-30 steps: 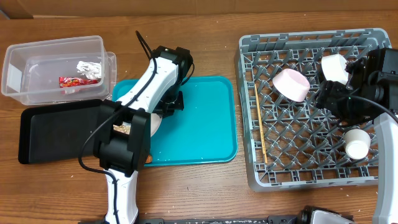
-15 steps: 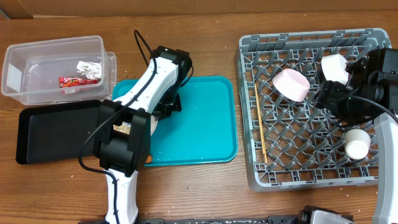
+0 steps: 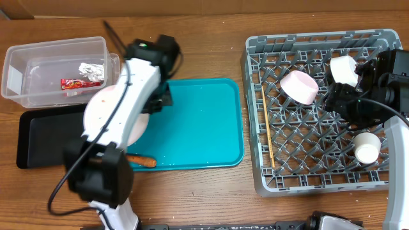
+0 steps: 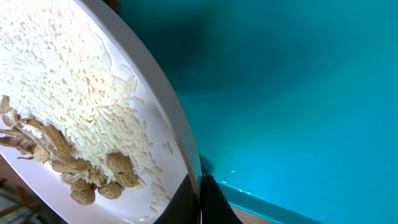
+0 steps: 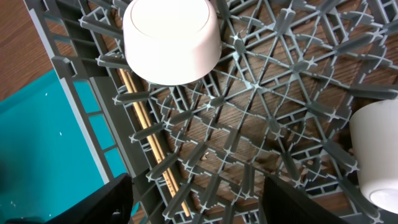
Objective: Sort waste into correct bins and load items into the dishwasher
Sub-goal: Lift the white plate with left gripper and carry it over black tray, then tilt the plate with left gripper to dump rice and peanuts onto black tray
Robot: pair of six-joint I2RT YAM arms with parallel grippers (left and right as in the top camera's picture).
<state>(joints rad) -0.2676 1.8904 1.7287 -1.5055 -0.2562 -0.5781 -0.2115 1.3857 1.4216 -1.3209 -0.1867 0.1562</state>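
Only my left arm is at work here. The left gripper (image 4: 199, 200) has its jaws pinched shut on the rim of the plate (image 4: 174, 134). It holds the plate tipped above the left edge of the teal tray (image 3: 204, 121), where that tray borders the black tray (image 3: 38, 137). I judge the tilt is meant to slide the rice (image 4: 68, 81) and the beige scraps (image 4: 81, 177) into the black tray. In the wrist view both are on the plate, so the dumping is not yet done. A rim grip keeps the fingers out of the food.

The carrot (image 3: 140, 160) lies at the teal tray's front edge, near its left corner. The clear tub (image 3: 13, 76) at the rear left corner of the worktop (image 3: 192, 198) holds the foil ball (image 3: 91, 69) and the red wrapper (image 3: 73, 82), dry waste kept apart from food.

The right gripper (image 5: 199, 205) hovers with its jaws spread, gripping nothing, over the rack (image 3: 255, 179) on the worktop's right half. The rack carries a bowl (image 3: 299, 86), two cups (image 3: 367, 147) and chopsticks (image 3: 267, 128) along its left edge. Parked there, I think, it is out of the left arm's way.
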